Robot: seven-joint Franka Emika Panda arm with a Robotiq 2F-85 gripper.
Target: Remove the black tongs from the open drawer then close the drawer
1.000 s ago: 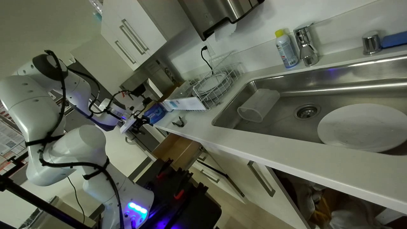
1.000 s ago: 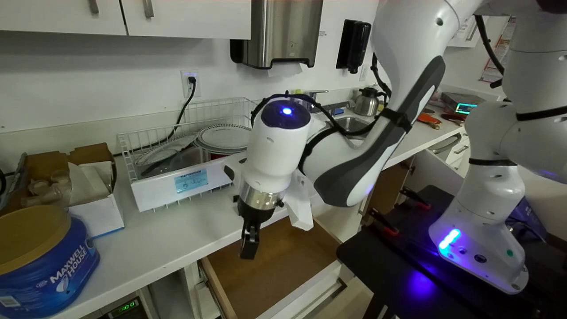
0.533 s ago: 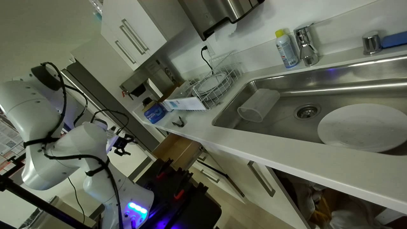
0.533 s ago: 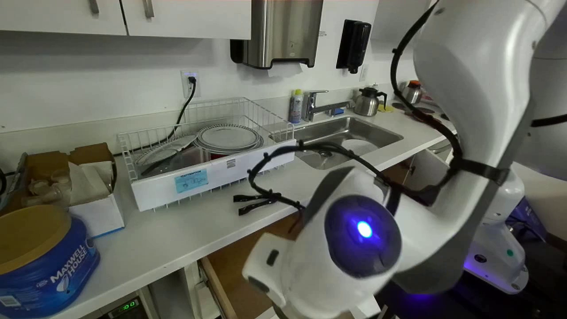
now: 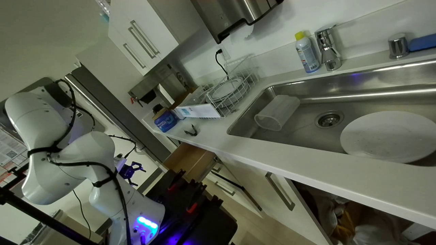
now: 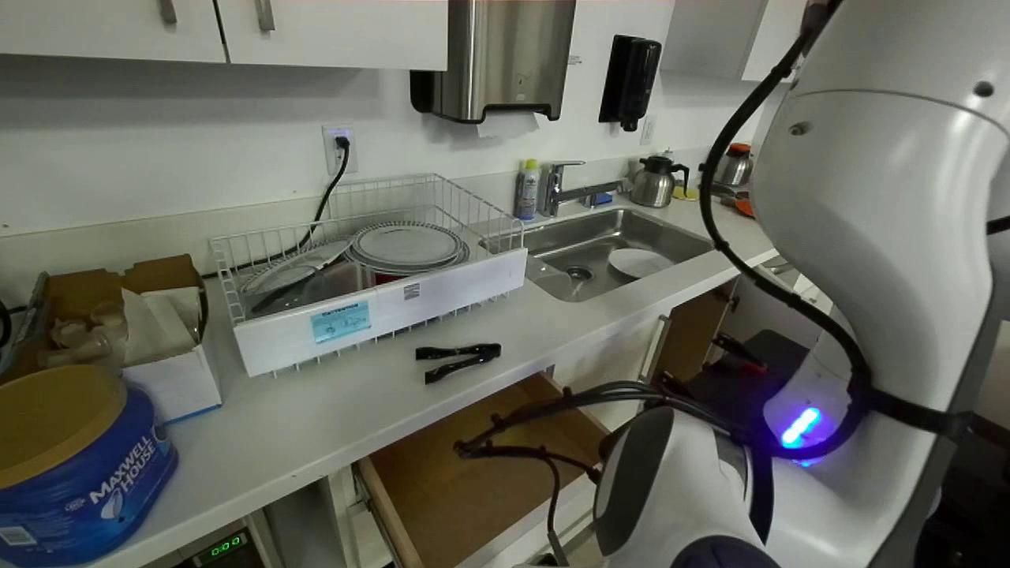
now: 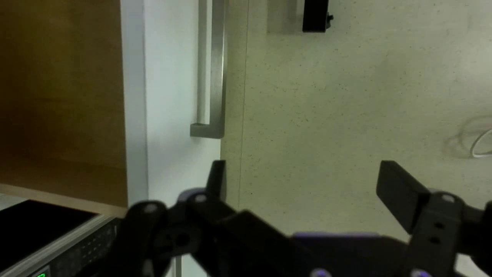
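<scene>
In the wrist view, we see the fingers [image 7: 399, 194] of the gripper [image 7: 301, 182] spread wide, outside the front of the pulled-out drawer [image 7: 134, 96]. Against a second earlier, we find the gripper lower and farther from the counter [image 6: 316, 422]. In an exterior view, the arm [image 5: 95, 146] folds back on itself. In both exterior views, the black tongs [image 6: 473, 351] lie unmoved on the counter, near the dish rack [image 6: 387, 313].

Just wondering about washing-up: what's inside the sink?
A white plate and a see-through container on its side, the drain showing between them. Anything under the plate is hidden.
</scene>
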